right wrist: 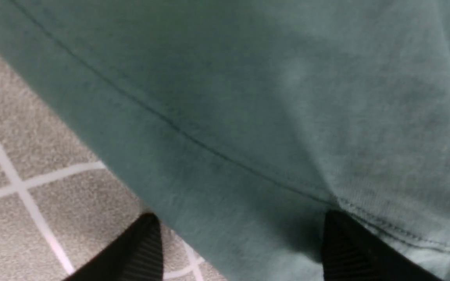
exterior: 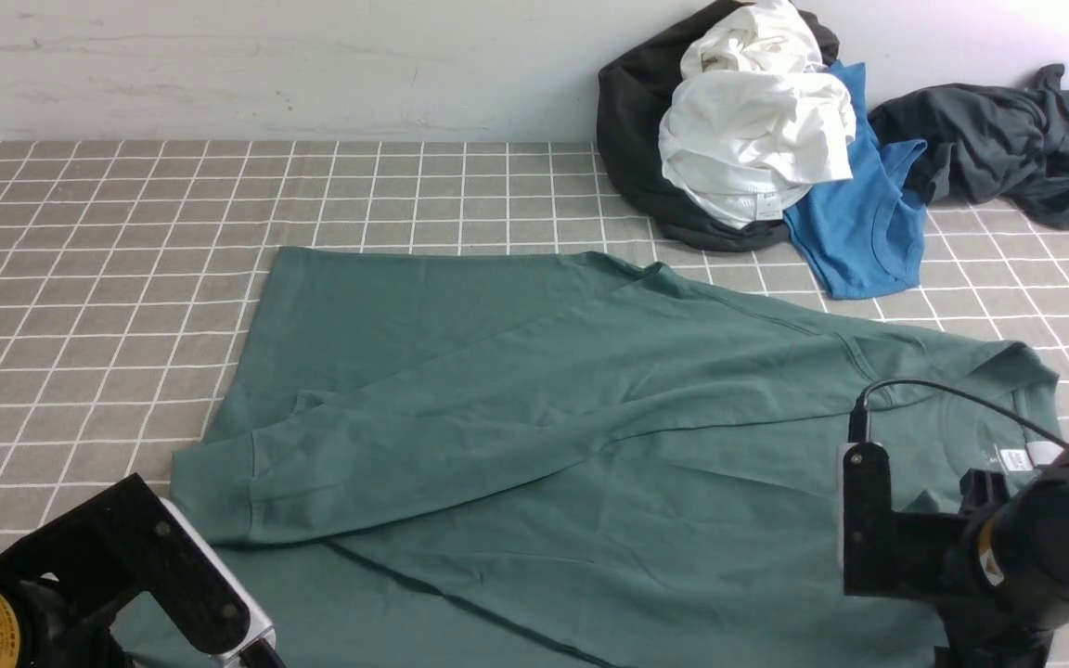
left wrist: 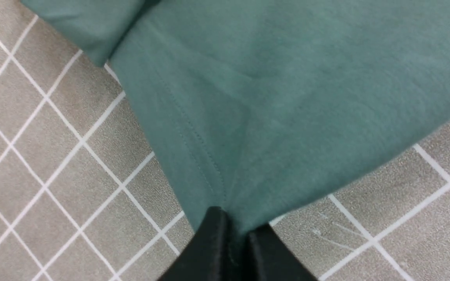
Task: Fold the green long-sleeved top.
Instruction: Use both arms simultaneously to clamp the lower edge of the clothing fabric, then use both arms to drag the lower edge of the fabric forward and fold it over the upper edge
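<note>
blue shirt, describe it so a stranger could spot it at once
Start at the green top spread across the checked table, then look past it to the heap of clothes by the far wall. The blue shirt lies at the heap's near edge, partly under a white garment; it is the only bright blue thing there.

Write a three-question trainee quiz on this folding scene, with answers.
1. True or false: the left gripper is shut on the green long-sleeved top.
2. Pick one: the right gripper has its jaws A) pressed together, B) apart.
3. What colour is the garment lying partly over the blue shirt?
Key: 1 true; 2 B; 3 white.
</note>
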{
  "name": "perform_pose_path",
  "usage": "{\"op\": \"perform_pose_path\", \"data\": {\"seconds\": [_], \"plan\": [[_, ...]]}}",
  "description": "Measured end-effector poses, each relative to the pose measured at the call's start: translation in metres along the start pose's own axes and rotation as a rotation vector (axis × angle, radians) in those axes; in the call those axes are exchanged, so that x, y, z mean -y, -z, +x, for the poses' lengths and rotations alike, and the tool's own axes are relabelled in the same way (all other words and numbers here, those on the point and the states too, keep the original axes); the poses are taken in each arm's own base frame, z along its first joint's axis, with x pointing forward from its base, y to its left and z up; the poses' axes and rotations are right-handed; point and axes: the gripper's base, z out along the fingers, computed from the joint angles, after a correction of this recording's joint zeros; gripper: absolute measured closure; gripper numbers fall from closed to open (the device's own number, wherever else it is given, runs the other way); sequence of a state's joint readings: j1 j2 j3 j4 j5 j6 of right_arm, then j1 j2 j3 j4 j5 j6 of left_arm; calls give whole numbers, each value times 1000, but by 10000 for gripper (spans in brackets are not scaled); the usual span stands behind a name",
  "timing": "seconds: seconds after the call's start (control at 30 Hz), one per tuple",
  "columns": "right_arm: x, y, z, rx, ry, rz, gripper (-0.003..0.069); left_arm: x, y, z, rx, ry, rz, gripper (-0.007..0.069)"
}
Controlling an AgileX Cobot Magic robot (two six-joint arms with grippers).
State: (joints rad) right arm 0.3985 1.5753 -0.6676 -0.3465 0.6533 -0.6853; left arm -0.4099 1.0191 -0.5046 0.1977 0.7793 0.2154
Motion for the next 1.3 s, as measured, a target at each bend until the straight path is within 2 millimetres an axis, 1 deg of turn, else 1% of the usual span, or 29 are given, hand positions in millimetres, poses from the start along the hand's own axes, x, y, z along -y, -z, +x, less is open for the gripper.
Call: {"op": "perform_pose_path", "data": {"seconds": [0.03,0.07,0.1,0.13,0.17,0.2,0.27,0.3,0.43,0.53,0.6,0.63,0.7,0.73,0.77,0.8,0.83,0.9,0.93,0.97,1.0,1.07,1.17,1.23,1.27,1.3], "plan": [[0,0,0,-1,-21,6,259,0,0,0,2,6,-1,612],[1,0,-1,8,-23,22,312,0,0,0,2,11,-1,612],[2,0,-1,16,-27,38,382,0,1,-1,3,19,-1,612],[2,0,-1,16,-30,38,382,0,1,-1,3,21,-1,612],[3,2,-1,26,-39,53,468,0,1,-1,3,38,-1,612],[4,6,-1,36,-51,67,531,0,1,-1,4,54,-1,612],[6,13,0,54,-77,94,615,-1,2,-2,4,90,-2,612],[7,19,0,68,-97,113,641,-2,4,-4,9,119,-5,612],[10,35,3,95,-198,152,653,-13,18,-17,37,243,-23,612],[26,48,1,115,-343,183,653,-33,32,-38,93,362,-55,610],[47,58,-2,146,-454,218,653,-53,35,-55,120,431,-82,608],[49,59,-3,149,-456,221,653,-55,37,-56,130,437,-87,608],[80,66,-8,186,-572,251,653,-86,33,-84,161,496,-119,608],[90,69,-9,200,-598,263,653,-94,27,-91,157,508,-123,608],[103,68,-12,211,-630,265,654,-108,25,-104,177,527,-137,608],[105,68,-13,213,-634,266,654,-109,24,-107,177,527,-137,608],[124,66,-17,229,-674,274,655,-128,15,-125,186,544,-149,608],[145,60,-22,238,-700,285,655,-147,1,-146,189,558,-159,608],[159,55,-26,241,-713,292,655,-160,-9,-159,189,564,-166,608],[163,56,-27,248,-717,299,655,-162,-11,-161,189,566,-167,608],[175,50,-30,249,-724,305,655,-174,-25,-175,188,570,-170,608],[193,36,-37,248,-733,309,655,-189,-47,-192,184,573,-176,608],[206,15,-43,233,-746,295,651,-204,-76,-210,179,574,-180,608],[212,2,-48,226,-763,285,627,-212,-97,-221,168,571,-186,602],[214,-4,-49,222,-770,279,604,-214,-105,-225,165,571,-188,592],[214,-6,-50,220,-771,276,599,-215,-106,-226,163,571,-188,589]]}}
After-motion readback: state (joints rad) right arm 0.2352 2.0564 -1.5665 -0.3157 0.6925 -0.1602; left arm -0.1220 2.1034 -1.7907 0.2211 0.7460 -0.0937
